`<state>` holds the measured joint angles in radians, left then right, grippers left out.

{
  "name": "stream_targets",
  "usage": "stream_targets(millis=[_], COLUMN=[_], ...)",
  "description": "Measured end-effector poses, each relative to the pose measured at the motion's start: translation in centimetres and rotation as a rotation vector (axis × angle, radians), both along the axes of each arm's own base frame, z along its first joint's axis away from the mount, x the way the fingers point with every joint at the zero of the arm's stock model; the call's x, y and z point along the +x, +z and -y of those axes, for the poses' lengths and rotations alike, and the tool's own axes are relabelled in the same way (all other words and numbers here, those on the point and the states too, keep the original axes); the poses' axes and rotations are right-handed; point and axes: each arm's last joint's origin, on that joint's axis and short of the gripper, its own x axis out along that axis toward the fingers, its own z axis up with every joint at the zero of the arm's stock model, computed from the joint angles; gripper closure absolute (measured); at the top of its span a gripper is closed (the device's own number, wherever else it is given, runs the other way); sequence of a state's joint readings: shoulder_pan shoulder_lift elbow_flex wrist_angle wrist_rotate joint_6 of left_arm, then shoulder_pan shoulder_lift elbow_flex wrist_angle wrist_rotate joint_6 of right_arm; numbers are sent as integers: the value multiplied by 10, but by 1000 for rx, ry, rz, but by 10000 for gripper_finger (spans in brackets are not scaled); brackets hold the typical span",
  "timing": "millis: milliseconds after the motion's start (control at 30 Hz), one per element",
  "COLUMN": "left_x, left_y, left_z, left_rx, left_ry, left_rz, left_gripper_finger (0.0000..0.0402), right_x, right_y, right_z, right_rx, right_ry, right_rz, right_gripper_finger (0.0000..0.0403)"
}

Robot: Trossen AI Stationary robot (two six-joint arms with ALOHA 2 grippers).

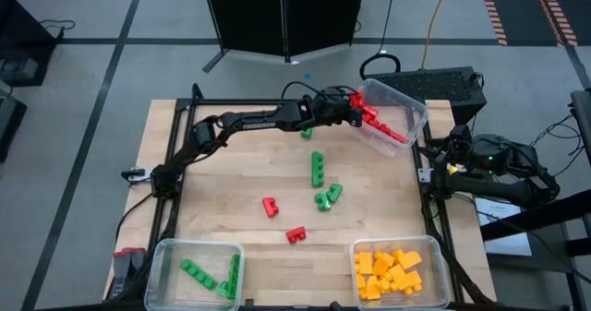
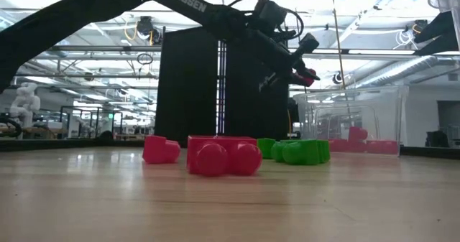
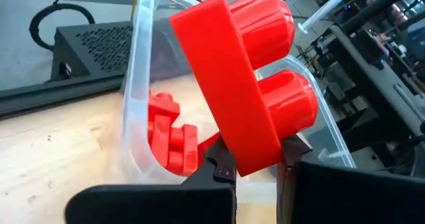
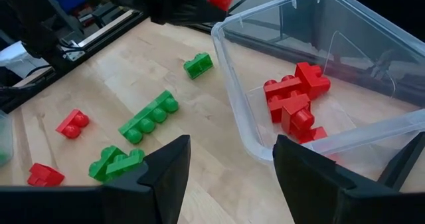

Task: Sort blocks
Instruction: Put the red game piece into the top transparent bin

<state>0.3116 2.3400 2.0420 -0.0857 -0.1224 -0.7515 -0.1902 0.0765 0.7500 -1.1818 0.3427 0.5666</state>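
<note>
Above the near rim of the clear bin [image 1: 406, 117], the left gripper [image 1: 355, 103] is clamped on a red block [image 3: 246, 84], a light, rigid, smooth-sided piece best pinched across its flat faces, while the right gripper [image 4: 229, 174] waits with fingers apart.

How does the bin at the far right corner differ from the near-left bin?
The far-right bin holds red blocks; the near-left bin holds green blocks. The left gripper, shut on a red block, is at the far-right bin's rim; nothing is over the near-left bin. Both are clear plastic.
</note>
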Motion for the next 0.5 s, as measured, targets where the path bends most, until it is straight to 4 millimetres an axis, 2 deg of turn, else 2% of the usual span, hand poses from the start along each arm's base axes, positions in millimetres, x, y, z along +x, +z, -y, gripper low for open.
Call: stream_targets(millis=[367,500], left_x=[4,5], left_y=[-3,-1], left_z=[-4,-4], left_rx=[-8,-5], left_ry=[-30,-30], left_rz=[20,36], left_gripper_finger=[399,381], right_x=[0,0], right_y=[0,0], right_z=[0,0], right_rx=[-1,-1], right_ry=[3,5], right_rz=[3,3], right_gripper_finger=[195,195])
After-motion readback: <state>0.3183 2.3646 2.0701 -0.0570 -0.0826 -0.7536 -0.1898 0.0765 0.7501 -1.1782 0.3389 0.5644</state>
